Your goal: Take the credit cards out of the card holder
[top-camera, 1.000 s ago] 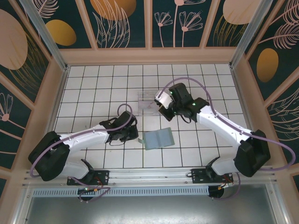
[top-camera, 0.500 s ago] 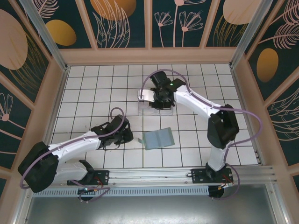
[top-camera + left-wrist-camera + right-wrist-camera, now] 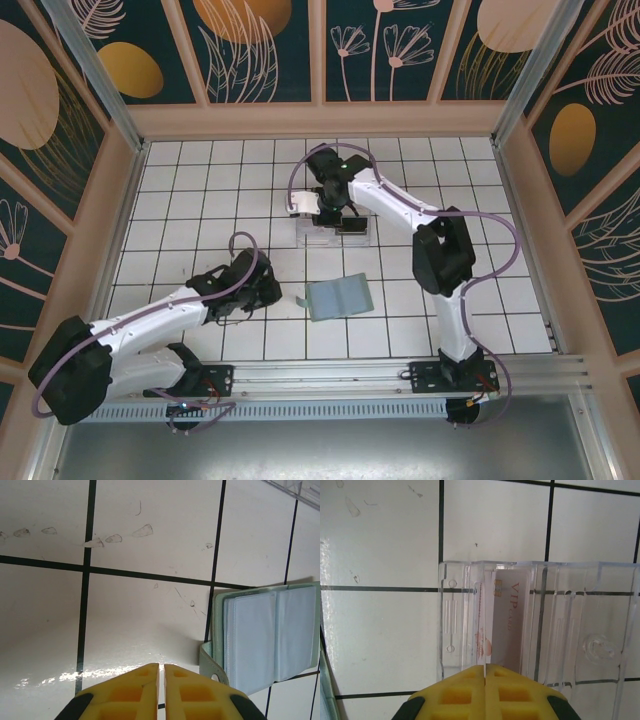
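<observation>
The card holder point(image 3: 338, 298) lies open on the tiles, grey-green outside with blue-grey pockets point(image 3: 265, 635). My left gripper point(image 3: 268, 292) hovers just left of it, apart from it, its yellow fingertips point(image 3: 161, 666) slightly open with nothing between them. Over the clear plastic tray point(image 3: 310, 235) my right gripper point(image 3: 338, 222) is shut on a thin credit card point(image 3: 482, 630), seen edge-on with a little reddish print showing. A pale pinkish-white credit card point(image 3: 509, 625) printed "VIP" sits inside the tray point(image 3: 580, 610), just right of the held one.
Wooden walls with dark floral panels close in the white tiled floor on three sides. An aluminium rail point(image 3: 330, 375) carrying the arm bases runs along the near edge. The card holder's snap tab point(image 3: 212, 662) sticks out toward my left fingers.
My right arm has swung left and stretched out from beside the tray to above it. My left gripper has drawn back a little to the left, away from the card holder.
</observation>
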